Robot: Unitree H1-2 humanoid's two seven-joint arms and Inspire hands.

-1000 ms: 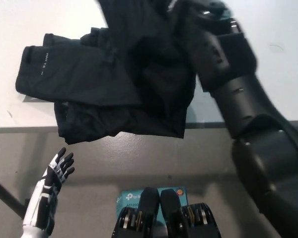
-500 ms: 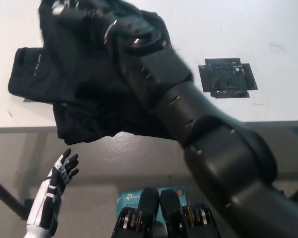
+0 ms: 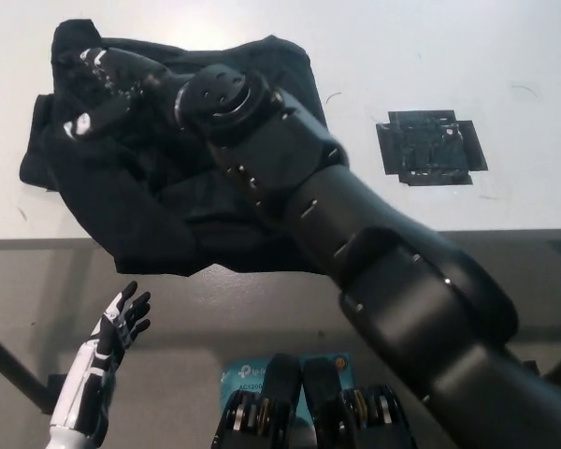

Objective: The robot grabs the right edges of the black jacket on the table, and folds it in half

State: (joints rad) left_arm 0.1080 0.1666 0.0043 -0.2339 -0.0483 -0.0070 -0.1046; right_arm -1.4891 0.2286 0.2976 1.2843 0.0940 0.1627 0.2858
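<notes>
Right hand has swept further left since the earlier frames, now over the far left part of the black jacket, with the black arm stretched diagonally across it. Jacket now bunched more compactly at the table's left side, its near edge hanging over the table front. Right hand's fingers look spread with cloth under them; cannot tell if they still grip the fabric. Black tape patch lies uncovered on the table, well right of the jacket. Left hand rests low at lower left, below the table edge, fingers apart, holding nothing.
</notes>
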